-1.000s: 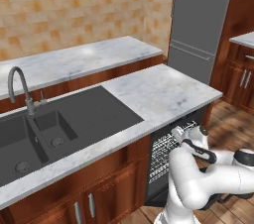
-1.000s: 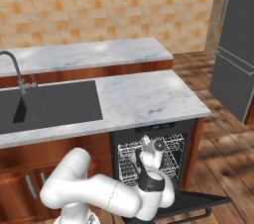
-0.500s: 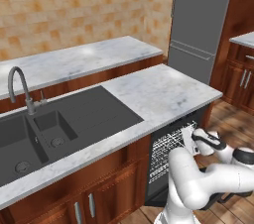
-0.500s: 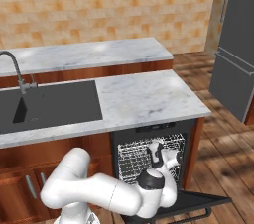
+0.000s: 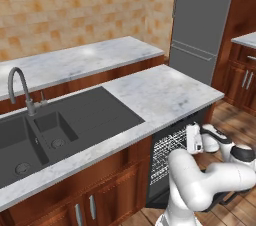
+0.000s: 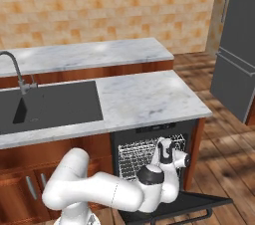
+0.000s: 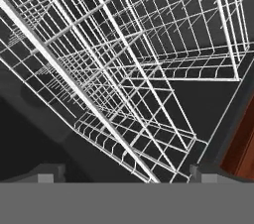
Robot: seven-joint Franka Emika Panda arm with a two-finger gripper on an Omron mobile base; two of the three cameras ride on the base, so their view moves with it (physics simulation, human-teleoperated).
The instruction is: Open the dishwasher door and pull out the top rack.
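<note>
At lower centre of the hand view, my wide-open pincer (image 7: 124, 178) faces the top rack (image 7: 124, 69), likely light, stiff wire, best gripped on its front rail.

A white marble counter (image 6: 149, 102) carries a black sink (image 5: 45, 130) set into its left part, a curved grey faucet (image 5: 20, 90) at the sink's back edge.

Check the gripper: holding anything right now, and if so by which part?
Nothing held. The gripper is open, fingertips spread at the front of the top rack, with no wire clamped between them. The dishwasher door is down.
</note>
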